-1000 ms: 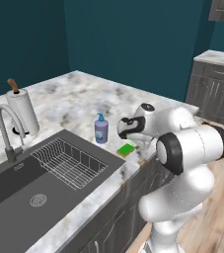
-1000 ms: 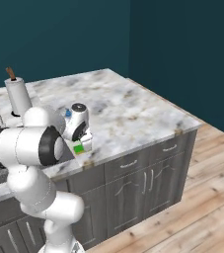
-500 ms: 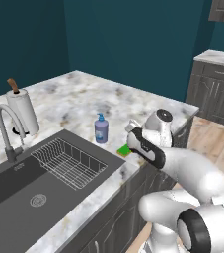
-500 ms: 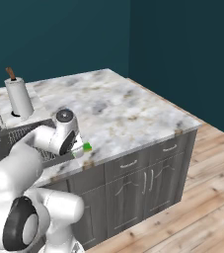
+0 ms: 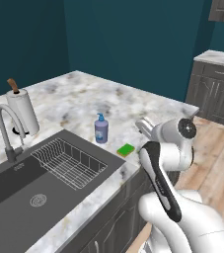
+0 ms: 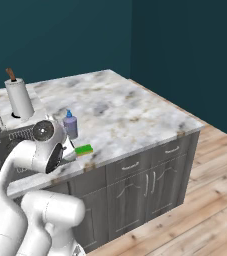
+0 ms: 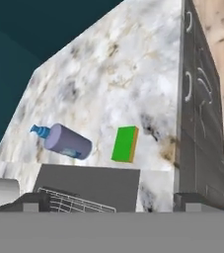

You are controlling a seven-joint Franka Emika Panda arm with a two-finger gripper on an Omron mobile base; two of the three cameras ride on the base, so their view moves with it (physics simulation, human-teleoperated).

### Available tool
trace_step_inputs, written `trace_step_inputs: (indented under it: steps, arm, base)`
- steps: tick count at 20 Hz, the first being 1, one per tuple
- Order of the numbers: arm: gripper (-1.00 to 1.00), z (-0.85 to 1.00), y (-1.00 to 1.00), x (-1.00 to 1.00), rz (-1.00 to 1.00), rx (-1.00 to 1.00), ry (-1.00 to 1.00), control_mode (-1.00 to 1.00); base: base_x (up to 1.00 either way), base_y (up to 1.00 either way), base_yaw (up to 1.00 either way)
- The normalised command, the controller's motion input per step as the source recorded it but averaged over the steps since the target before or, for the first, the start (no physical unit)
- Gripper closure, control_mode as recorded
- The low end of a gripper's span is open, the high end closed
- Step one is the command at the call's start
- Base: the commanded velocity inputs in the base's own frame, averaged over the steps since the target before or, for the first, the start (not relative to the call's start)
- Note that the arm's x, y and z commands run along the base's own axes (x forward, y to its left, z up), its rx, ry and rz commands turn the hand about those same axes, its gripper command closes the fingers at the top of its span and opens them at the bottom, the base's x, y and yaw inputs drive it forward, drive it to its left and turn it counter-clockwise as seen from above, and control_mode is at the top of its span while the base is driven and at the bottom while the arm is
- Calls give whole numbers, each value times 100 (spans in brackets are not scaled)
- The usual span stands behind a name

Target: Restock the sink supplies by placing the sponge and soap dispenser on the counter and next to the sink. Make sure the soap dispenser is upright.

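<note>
Two items near counter (image 5: 84, 104) edge, sponge (image 5: 126, 149), soap dispenser (image 5: 101, 129)

A white paper towel roll (image 5: 22, 111) stands upright on its holder beside the chrome faucet (image 5: 7, 131).

You had no readable text, brand, no. or sign anywhere. Soap dispenser (image 5: 101, 129) showed a plain body, label unreadable. Sponge (image 5: 126, 150), counter (image 5: 84, 101) & cabinets (image 6: 150, 175) were unmarked too.
</note>
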Motion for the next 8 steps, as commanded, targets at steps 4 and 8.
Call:
trace_step_inputs:
  steps: [4, 8]
  arm:
    - [-100, 90, 0, -74, 0, -2, -4, -100]
    - [-100, 80, 0, -58, 0, 0, 0, -100]
  base:
    - [0, 0, 0]
    - [0, 0, 0]
